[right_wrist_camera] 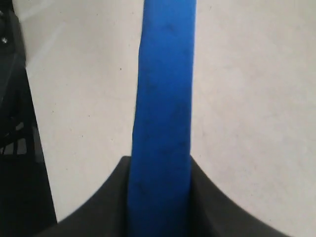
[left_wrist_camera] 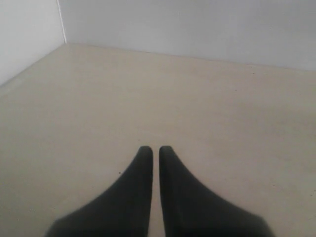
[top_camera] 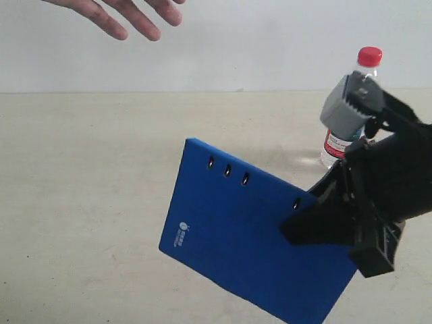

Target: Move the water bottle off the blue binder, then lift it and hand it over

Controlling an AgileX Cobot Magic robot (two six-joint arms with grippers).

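Right hand [right_wrist_camera: 159, 163]: black two-finger unit, clamped on one edge of the flat rectangular dark-blue binder [top_camera: 236, 236]; in the right wrist view one finger presses on each face of the binder, which is seen edge-on.
Binder attitude: tilted in the exterior view, with the edge carrying the small ring holes uppermost and the small white logo near its lower left corner. Its lowest corner runs out of the picture, so contact with the table cannot be confirmed.
Left hand [left_wrist_camera: 155, 150]: black fingers brought together with only a thin slit between the tips, nothing between them; it hangs over bare table in the left wrist view and is not seen in the exterior view.
Table [top_camera: 88, 202]: pale beige, matt surface carrying the scene.
Right arm: black structure at the right edge of the exterior view, with a grey ribbed block [top_camera: 343, 108] at its upper end.
Water bottle [top_camera: 335, 145]: small clear plastic bottle with a red cap and a red-banded label; upright on the table beyond the binder, off it and apart from it. The grey ribbed block covers its middle.
Person's outstretched fingers [top_camera: 128, 17]: bare, spread, at the upper left of the exterior view, well apart from the binder.
Wall [top_camera: 236, 40]: plain white, behind the table.
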